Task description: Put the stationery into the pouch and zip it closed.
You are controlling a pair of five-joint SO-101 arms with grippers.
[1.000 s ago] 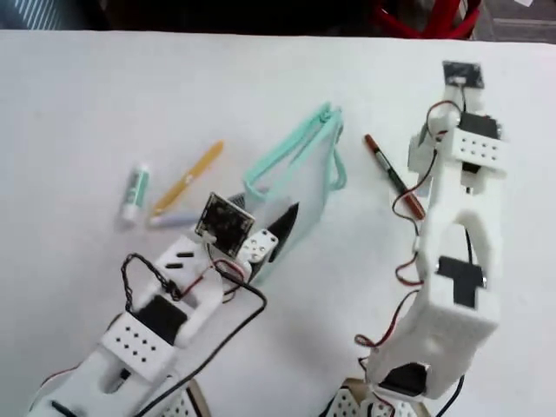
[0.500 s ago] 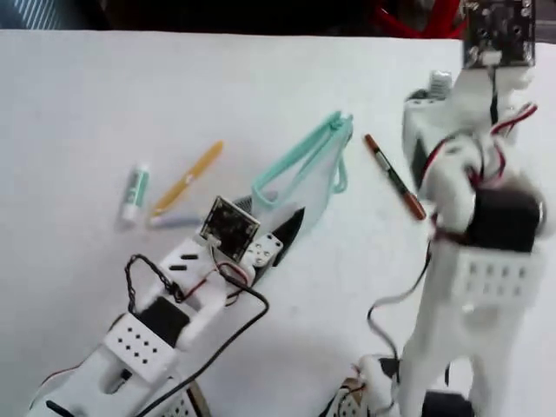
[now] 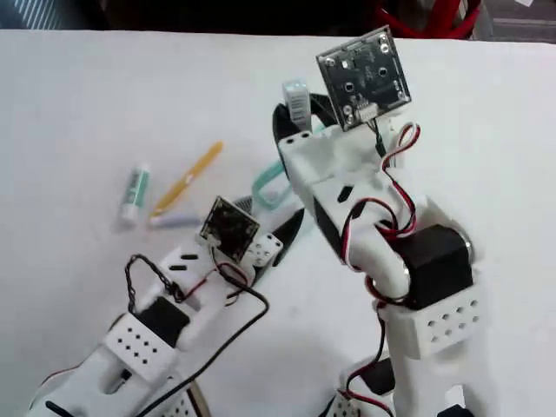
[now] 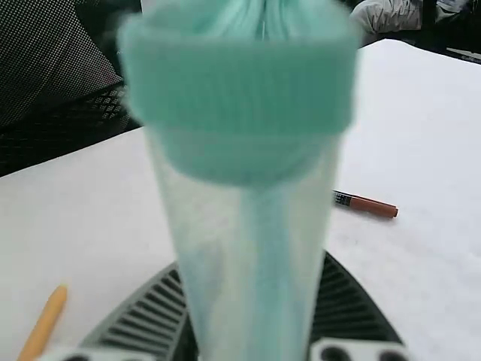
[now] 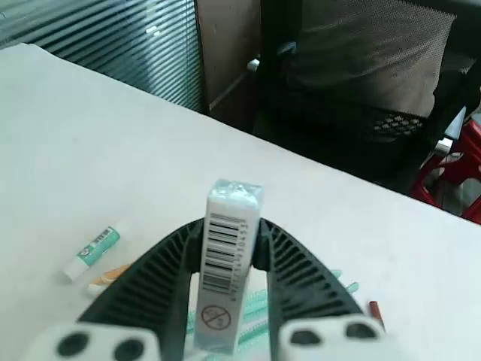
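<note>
My left gripper (image 3: 280, 228) is shut on the near end of the teal mesh pouch (image 4: 237, 98), which stands up between its fingers (image 4: 143, 320). A teal loop of the pouch (image 3: 268, 187) shows beside the right arm. My right gripper (image 5: 225, 256) is shut on a white barcoded eraser (image 5: 225, 256) and hangs above the pouch's far end (image 5: 255, 312), with the eraser (image 3: 295, 97) pointing away. On the table to the left lie a green-and-white glue stick (image 3: 135, 193), an orange pen (image 3: 187, 178) and a pale pen (image 3: 174, 220). A red-brown pen (image 4: 366, 204) lies right of the pouch.
The white table (image 3: 87, 95) has open room at the far left and far right. Black chairs (image 5: 353, 83) and a slatted blind (image 5: 98, 37) stand beyond the table's far edge. The left arm's black cable (image 3: 217, 321) loops near the front edge.
The right arm has swung from the table's right side leftward to above the pouch, carrying the white eraser. The left arm kept its hold; the pouch mouth shifted slightly.
</note>
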